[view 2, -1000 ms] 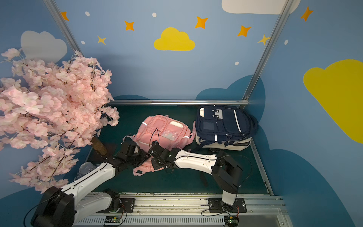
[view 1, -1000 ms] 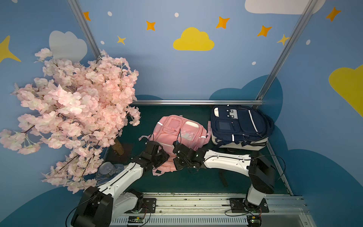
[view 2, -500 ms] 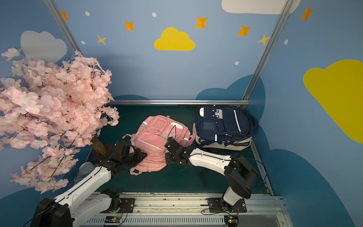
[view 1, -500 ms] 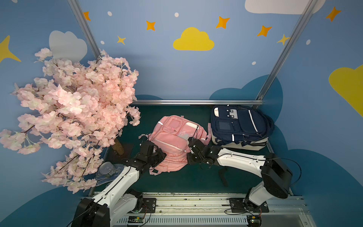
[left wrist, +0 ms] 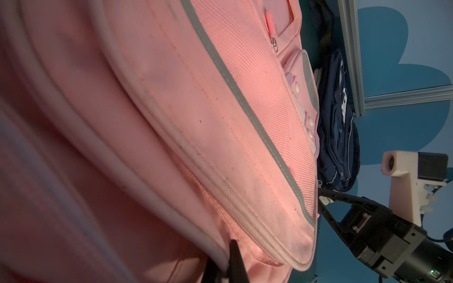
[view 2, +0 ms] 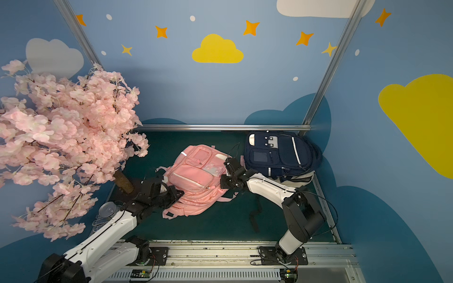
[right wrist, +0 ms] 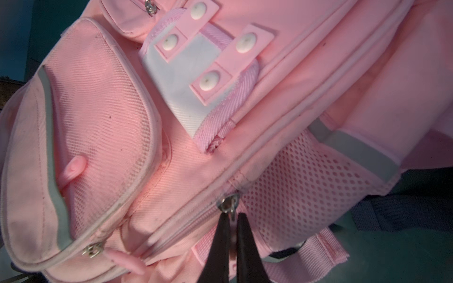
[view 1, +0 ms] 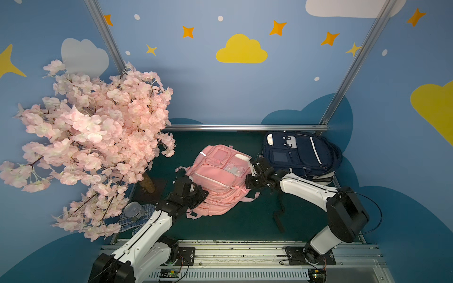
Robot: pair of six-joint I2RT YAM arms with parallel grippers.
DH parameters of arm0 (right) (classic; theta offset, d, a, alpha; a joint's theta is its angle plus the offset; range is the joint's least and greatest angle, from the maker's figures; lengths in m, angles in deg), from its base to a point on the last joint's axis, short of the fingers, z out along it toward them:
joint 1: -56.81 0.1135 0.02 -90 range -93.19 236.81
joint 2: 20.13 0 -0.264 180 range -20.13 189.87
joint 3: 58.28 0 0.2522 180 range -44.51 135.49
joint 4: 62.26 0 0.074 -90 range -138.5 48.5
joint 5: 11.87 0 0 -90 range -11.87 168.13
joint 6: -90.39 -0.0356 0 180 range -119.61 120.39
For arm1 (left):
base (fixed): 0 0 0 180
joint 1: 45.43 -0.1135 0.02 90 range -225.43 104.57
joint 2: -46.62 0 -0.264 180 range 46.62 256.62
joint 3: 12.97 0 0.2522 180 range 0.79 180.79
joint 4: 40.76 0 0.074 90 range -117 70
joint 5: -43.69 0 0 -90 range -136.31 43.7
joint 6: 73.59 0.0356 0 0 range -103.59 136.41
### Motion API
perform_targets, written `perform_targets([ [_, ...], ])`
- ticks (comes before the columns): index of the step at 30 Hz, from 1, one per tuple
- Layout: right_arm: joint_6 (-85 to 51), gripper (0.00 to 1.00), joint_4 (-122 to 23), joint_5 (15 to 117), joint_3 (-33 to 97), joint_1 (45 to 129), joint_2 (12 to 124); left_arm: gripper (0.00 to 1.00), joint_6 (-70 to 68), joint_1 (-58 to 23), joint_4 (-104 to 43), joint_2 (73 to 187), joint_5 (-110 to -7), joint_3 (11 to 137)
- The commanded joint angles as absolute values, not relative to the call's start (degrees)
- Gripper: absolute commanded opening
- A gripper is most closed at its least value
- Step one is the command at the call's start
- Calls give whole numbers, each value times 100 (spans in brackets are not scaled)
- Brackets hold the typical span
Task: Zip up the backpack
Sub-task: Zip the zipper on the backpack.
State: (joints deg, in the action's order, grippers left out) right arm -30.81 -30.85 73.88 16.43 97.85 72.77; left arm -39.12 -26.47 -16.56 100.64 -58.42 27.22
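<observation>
The pink backpack [view 1: 215,181] lies front-up mid-floor on the green mat [view 1: 245,220]. Its long axis runs from the near rail toward the back wall. It is woven nylon with pale piping, grey reflective strips, a mesh side pocket and four white snaps on a grey patch.

The right gripper [right wrist: 231,240] has its black fingers pinched on the metal zipper pull [right wrist: 230,208] beside the mesh. The left gripper [left wrist: 224,267] is closed at the opposite edge, apparently nipping the piping, though that view is blurred.

There are two backpacks: the navy backpack [view 1: 299,154] is just beside the pink one. One blossom tree [view 1: 98,137] and one tin can [view 1: 133,210] stand on the left.
</observation>
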Motion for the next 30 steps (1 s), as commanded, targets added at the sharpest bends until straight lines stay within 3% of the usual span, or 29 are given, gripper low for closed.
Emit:
perform_targets([
  [1, -3029, 0, -3037, 7678, 1841, 9631, 7380, 5, -3741, -2602, -1389, 10044, -5650, 2585],
  [6, -2993, 0, -2918, 7534, 1908, 9753, 7376, 13, -3673, -2588, -1391, 10101, -5557, 2600],
  [7, -2969, 5, -2868, 7488, 1925, 9767, 7353, 18, -3645, -2584, -1397, 10132, -5567, 2634],
  [11, -2848, 53, -2544, 7514, 1956, 9827, 7021, 46, -3144, -2597, -1167, 10515, -5856, 3033],
  [15, -2925, 71, -2156, 7765, 1817, 9818, 6653, 62, -2565, -2668, -538, 10650, -5689, 3511],
  [23, -3681, 76, -2481, 7567, 1137, 9802, 6481, 78, -1848, -3200, 75, 10667, -4997, 4077],
  [30, -4141, 76, -3034, 7174, 1135, 9812, 7181, 81, -1826, -3802, -171, 11432, -4682, 4043],
])
